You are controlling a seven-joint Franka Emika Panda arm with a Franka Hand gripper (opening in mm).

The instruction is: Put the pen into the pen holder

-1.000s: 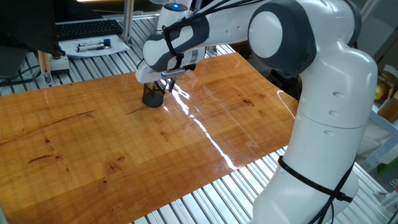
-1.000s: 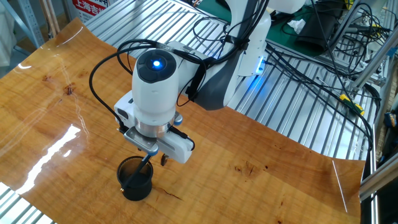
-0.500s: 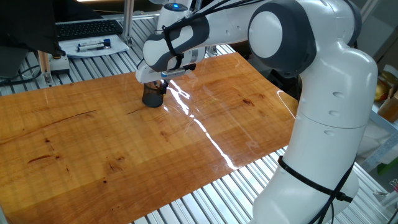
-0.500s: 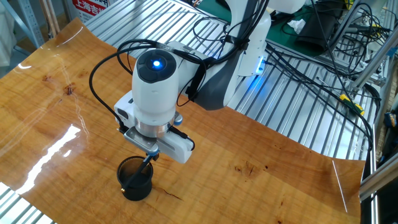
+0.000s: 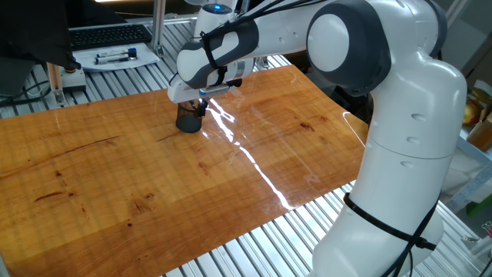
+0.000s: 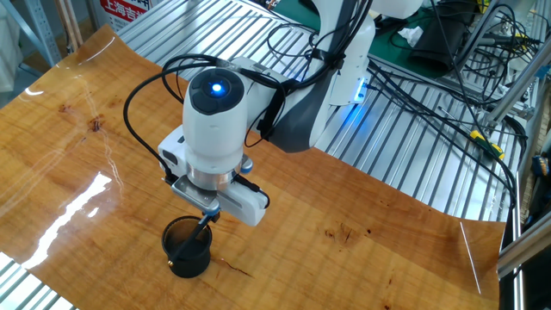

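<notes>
Claw (image 6: 209,215) at pen (image 6: 198,234), tip slanting into pen holder (image 6: 188,249)

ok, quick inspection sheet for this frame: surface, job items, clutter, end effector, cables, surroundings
Surface: wooden tabletop, glossy, with glare streaks.
Job's things: pen slants into the pen holder, lower end inside the cup.
Clutter: nothing seen on the wood.
End effector: right above the holder at the pen's upper end; jaw state unclear.
Cables: black bundle across the metal slats behind the arm.
Surroundings: keyboard and tray with markers beyond the tabletop.
</notes>
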